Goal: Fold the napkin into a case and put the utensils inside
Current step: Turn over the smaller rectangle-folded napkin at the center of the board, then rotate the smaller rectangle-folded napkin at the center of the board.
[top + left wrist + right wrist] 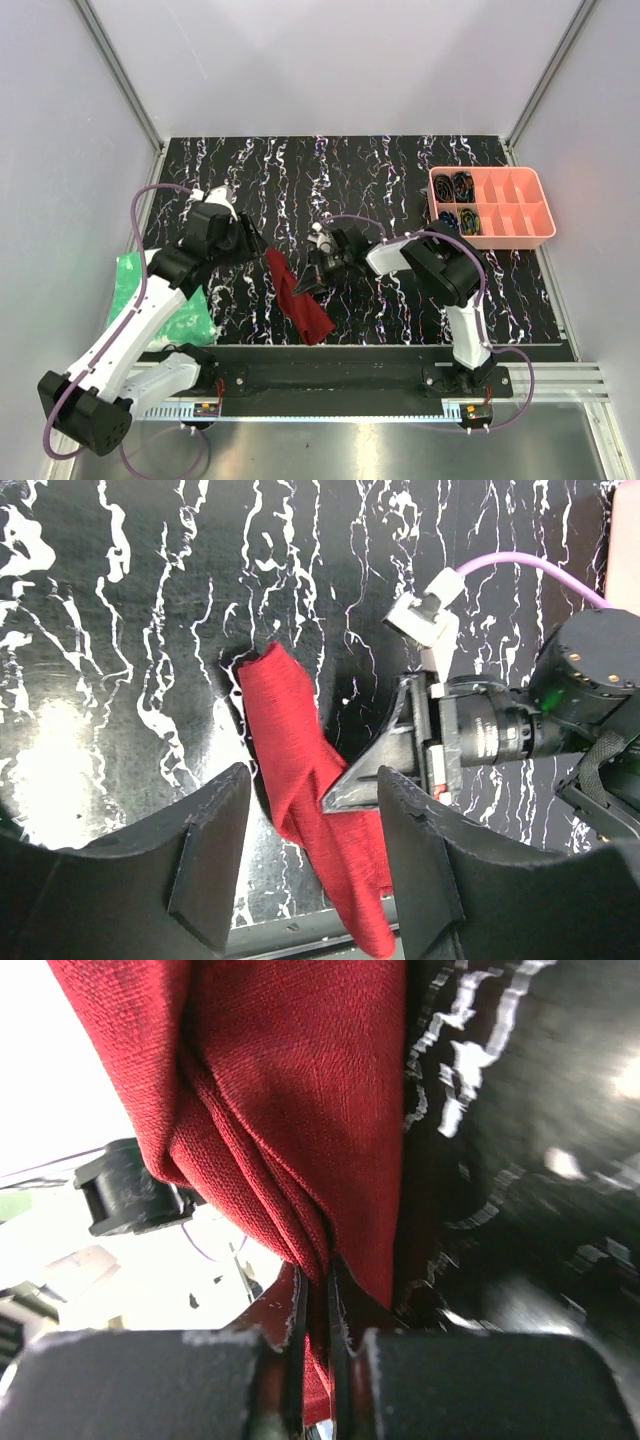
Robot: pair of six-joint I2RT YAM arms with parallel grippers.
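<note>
Right end effector (318,1360) clamps a fold of the red napkin (300,770), a narrow strip on the table (400,180) well left of the pink tray (490,205), while farther left of that tray the left end effector (312,790) hangs with its fingers apart.

napkin (300,305) centre front, tray (510,241) back right, sheet (128,280) front left

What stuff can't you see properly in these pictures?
The utensils: none shows in any view; I cannot tell where they are.
The napkin, right wrist view: it runs past the top edge, so its whole shape is lost.
The dark items in the pink tray, top view: too small to name.
The green sheet, top view: partly hidden by the left arm.
</note>
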